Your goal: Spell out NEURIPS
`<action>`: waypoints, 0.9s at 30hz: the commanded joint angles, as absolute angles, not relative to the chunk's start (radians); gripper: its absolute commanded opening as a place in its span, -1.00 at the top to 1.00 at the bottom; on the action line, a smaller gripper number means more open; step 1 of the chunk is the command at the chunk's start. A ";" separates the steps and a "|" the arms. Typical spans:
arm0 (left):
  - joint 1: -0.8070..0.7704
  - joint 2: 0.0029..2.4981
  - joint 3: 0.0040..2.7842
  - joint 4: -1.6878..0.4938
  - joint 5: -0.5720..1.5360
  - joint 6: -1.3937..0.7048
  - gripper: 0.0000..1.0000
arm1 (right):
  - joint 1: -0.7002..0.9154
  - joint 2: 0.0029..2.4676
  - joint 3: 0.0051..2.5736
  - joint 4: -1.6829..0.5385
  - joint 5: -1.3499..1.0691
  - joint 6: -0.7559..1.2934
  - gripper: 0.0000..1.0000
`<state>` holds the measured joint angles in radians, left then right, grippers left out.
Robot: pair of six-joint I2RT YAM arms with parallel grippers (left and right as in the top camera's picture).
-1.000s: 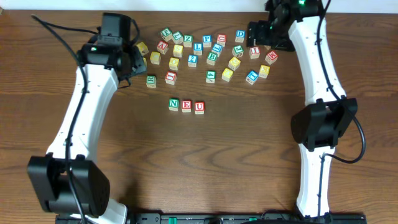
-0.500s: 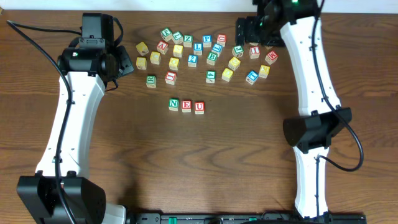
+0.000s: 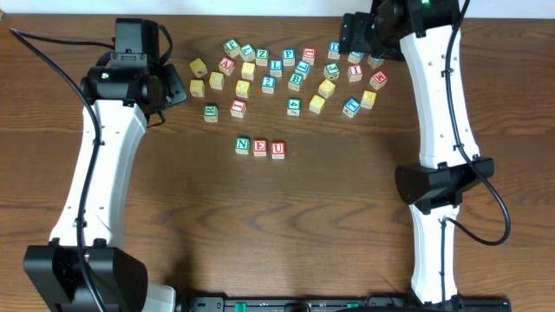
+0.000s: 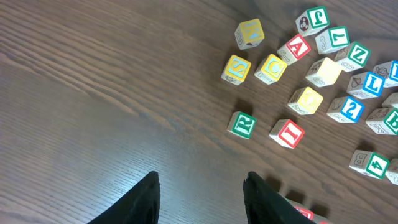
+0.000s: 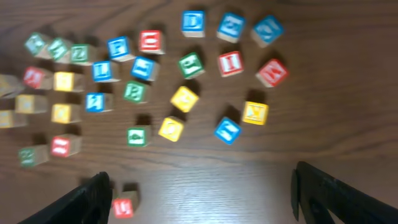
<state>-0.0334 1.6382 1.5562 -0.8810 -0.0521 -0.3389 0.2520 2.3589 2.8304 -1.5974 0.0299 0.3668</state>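
While the N cube (image 3: 243, 145), E cube (image 3: 260, 148) and U cube (image 3: 277, 149) stand side by side in a short row near the middle of the wooden table (image 3: 347, 217), the rest of the alphabet lies loose in a scatter toward the far edge. The left gripper (image 4: 200, 182) hangs over bare wood at the left end of that scatter, jaws apart and nothing between them. Just ahead of it in the left wrist view lies the green R cube (image 4: 241, 124), with the red I cube (image 4: 287, 132) beside it, near but not touching. Farther on, a yellow S cube (image 4: 236, 68) and a yellow C cube (image 4: 271, 67) sit close together, and a red A cube (image 4: 294, 48) lies just past them. The blue P cube (image 3: 289, 56) rests in the back rows of the scatter, seen from overhead next to a blue L cube (image 3: 276, 64). The right gripper (image 5: 200, 175) hovers above the right end of the scatter, its jaws spread wide and empty. Its wrist view is blurred, so few of the letters under it can be read.
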 commanded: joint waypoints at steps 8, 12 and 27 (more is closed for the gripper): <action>-0.030 1.633 1.562 -0.900 -0.063 -0.326 0.14 | 0.202 2.346 2.761 -1.607 0.139 0.434 -0.81; -0.030 1.633 1.562 -0.900 -0.058 -0.326 0.14 | 0.181 2.346 2.745 -1.618 0.139 0.434 -0.85; -0.052 1.674 1.562 -0.886 -0.033 -0.326 0.14 | 0.171 2.346 2.743 -1.639 0.139 0.433 -0.96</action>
